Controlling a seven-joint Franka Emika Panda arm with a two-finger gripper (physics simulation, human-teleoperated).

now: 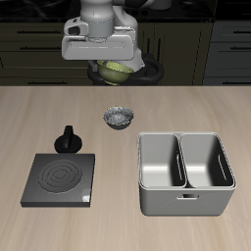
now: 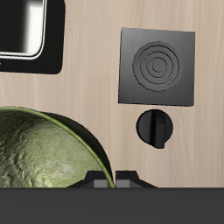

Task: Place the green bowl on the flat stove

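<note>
Half of the green bowl [image 1: 116,71] is hidden by the gripper [image 1: 114,69] whose jaws pinch its rim, high up behind the flat stove [image 1: 59,179].

Pale grey blocky pincer [image 1: 115,67] housing under a rounded silver wrist.

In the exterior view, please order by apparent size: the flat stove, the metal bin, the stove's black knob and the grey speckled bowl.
Largest to smallest, as they look:
1. metal bin
2. flat stove
3. stove's black knob and grey speckled bowl: these two look alike, so I do not rank them.
</note>
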